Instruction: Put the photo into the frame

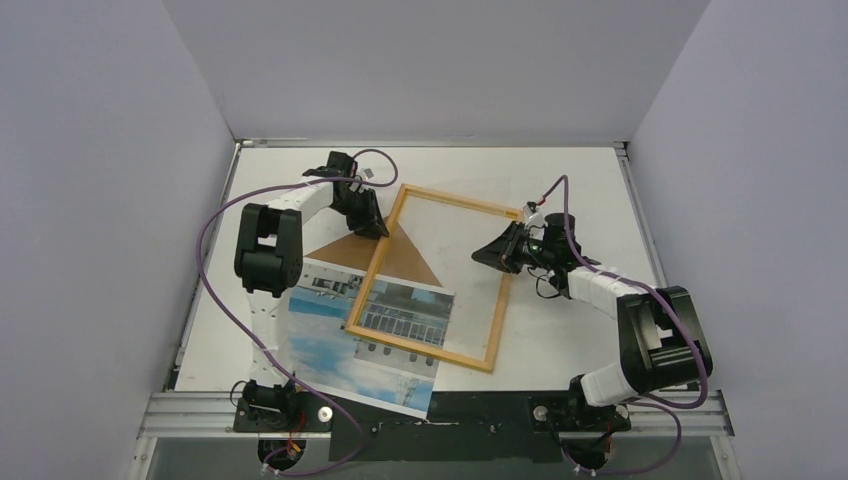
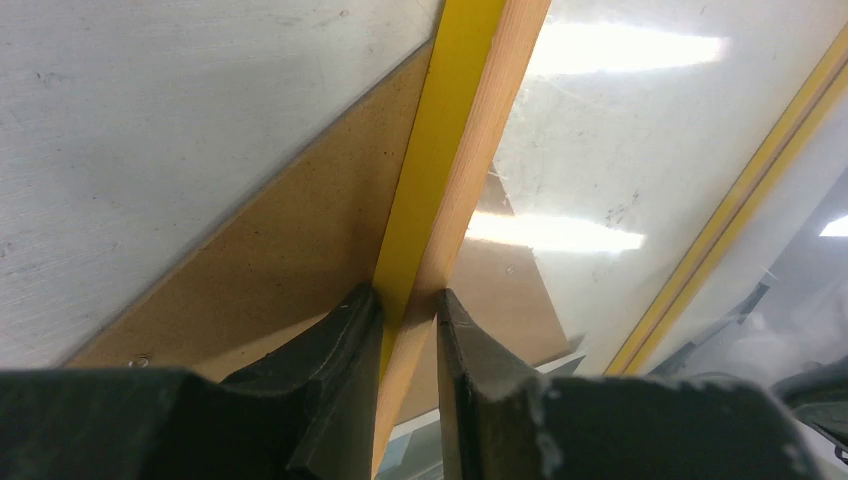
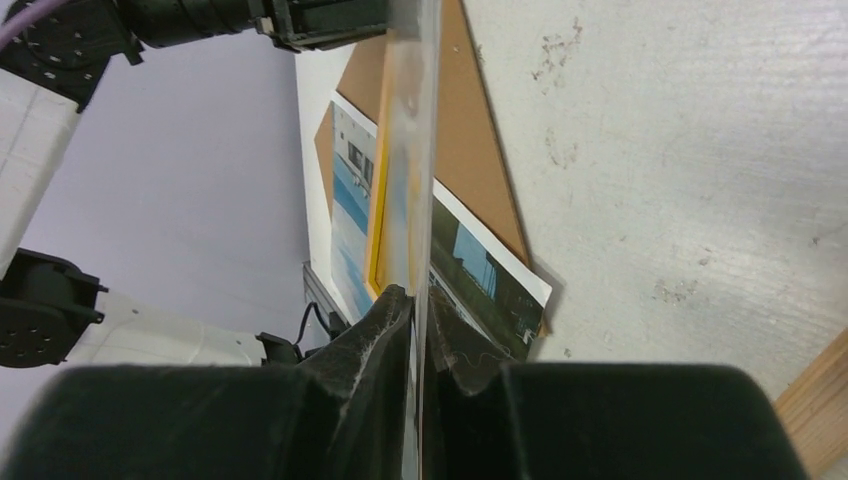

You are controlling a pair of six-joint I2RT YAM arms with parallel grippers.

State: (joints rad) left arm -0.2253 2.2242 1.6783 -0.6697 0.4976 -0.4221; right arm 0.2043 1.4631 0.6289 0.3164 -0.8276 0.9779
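The frame [image 1: 377,262] lies slanted mid-table with its wood-coloured side up, and its near end rests over the photo [image 1: 330,345]. The photo lies flat at the near left and shows a building and blue sky. My left gripper [image 1: 371,218] is shut on the frame's left rail [image 2: 455,120] near the far corner, its yellow and wood faces between the fingers. My right gripper [image 1: 499,254] is shut on the edge of the clear transparent sheet [image 3: 412,150], which spans the frame's opening [image 1: 450,260]. The right wrist view shows the photo [image 3: 480,275] below the sheet.
The brown backing board [image 1: 395,258] lies under the frame's left part, beside the photo; it also shows in the left wrist view [image 2: 290,250] and the right wrist view [image 3: 465,130]. Grey walls stand on three sides. Purple cables loop from both arms.
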